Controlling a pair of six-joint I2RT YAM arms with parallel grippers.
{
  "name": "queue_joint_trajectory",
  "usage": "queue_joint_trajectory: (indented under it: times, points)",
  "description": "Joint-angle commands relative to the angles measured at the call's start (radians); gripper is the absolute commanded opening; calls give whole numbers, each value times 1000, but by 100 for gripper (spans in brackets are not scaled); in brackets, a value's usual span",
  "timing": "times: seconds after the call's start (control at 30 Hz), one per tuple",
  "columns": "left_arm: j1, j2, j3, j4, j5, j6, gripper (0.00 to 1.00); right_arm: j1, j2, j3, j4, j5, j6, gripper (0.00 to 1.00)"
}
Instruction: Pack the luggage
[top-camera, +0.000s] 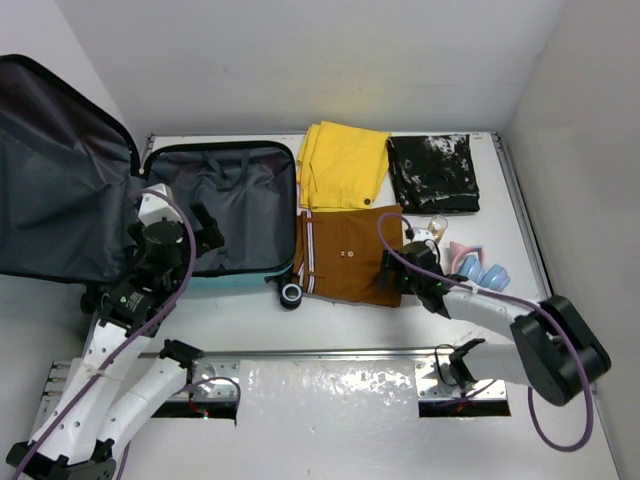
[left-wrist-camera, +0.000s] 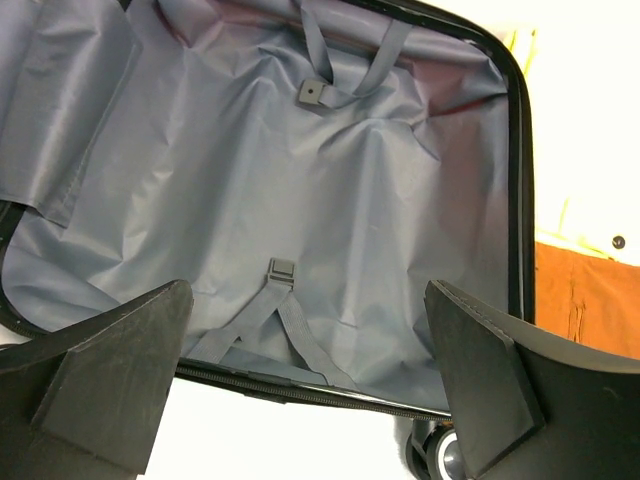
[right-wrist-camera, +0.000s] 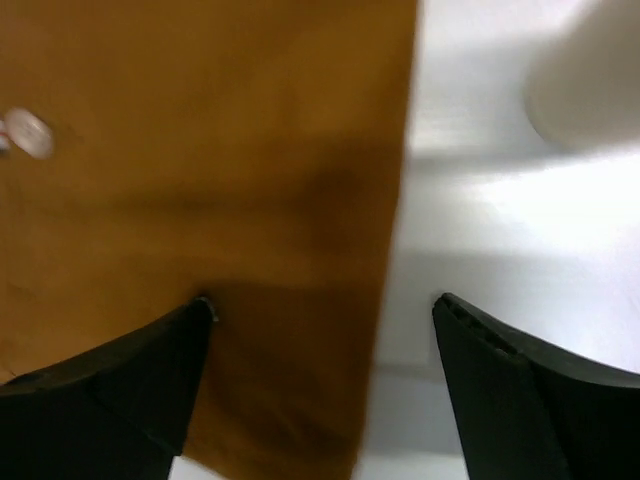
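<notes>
Surface: white table (top-camera: 350, 325) boxed in by pale walls, with both arm bases at the near edge.
Luggage: far left, the luggage (top-camera: 240, 205) lies wide open. Its lid (top-camera: 50, 180) is thrown back to the left, and the grey-lined shell faces up with only its straps inside.
Left gripper: the left gripper (top-camera: 205, 235) hovers over the shell's near-left part, jaws spread wide, nothing between them but lining in the wrist view (left-wrist-camera: 308, 300).
Brown garment: a folded brown garment (top-camera: 345, 255) lies flat, touching the luggage's right side.
Yellow garment: a yellow garment (top-camera: 343, 165) sits behind the brown one, also against the luggage.
Right gripper: the right gripper (top-camera: 398, 272) is down at the brown garment's near-right edge. In its wrist view (right-wrist-camera: 322, 300) the jaws are wide apart and straddle that edge, with cloth under one finger and bare table under the other. Nothing is pinched yet.
Black garment: a folded black garment (top-camera: 433, 172) lies just right of the yellow one.
Small items: blue and pink pieces (top-camera: 480, 268) lie just right of the right gripper.
Key relation: the luggage lies directly left of the right gripper, across the brown garment. The right arm is nearer the cloth, the left arm nearer the shell.
Call: looks like a pinch on that edge, then a carry leftward.
</notes>
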Motion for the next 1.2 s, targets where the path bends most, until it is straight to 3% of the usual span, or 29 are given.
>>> queue_joint_trajectory:
  times: [0.0, 0.07, 0.13, 0.2, 0.27, 0.3, 0.33, 0.37, 0.5, 0.67, 0.77, 0.9, 1.17]
  points:
    - [10, 7, -2, 50, 37, 19, 100, 2, 84, -50, 286, -14, 21, 84]
    - [10, 19, -1, 52, 48, 22, 100, 2, 141, -67, 382, -116, 35, 75]
    - [10, 32, -1, 52, 62, 22, 100, 3, 196, -64, 469, -170, 43, 75]
    - [10, 39, 3, 52, 84, 22, 100, 3, 221, -55, 494, -171, 46, 71]
    - [10, 52, 18, 47, 109, 2, 100, 3, 238, -38, 503, -166, 21, 60]
    - [10, 59, 24, 47, 158, -7, 100, 3, 235, -32, 508, -166, 6, 29]
    - [10, 84, 47, 47, 190, -24, 100, 9, 226, -18, 503, -170, -9, 6]
    - [12, 102, 62, 52, 268, -51, 100, 18, 189, 0, 485, -154, -23, 0]
    - [-11, 238, 150, 79, 440, -140, 100, 127, 74, 154, 239, -43, -157, 0]
    - [-132, 384, 292, 150, 419, -297, 100, 218, 45, 362, 82, -20, -356, 0]
    - [-183, 487, 352, 191, 469, -412, 100, 296, 42, 387, 91, -29, -473, 0]
    - [-267, 662, 441, 176, 491, -501, 100, 370, 13, 303, 220, -51, -568, 0]
    - [-378, 837, 507, 173, 493, -561, 100, 430, -24, 250, 345, -75, -634, 0]
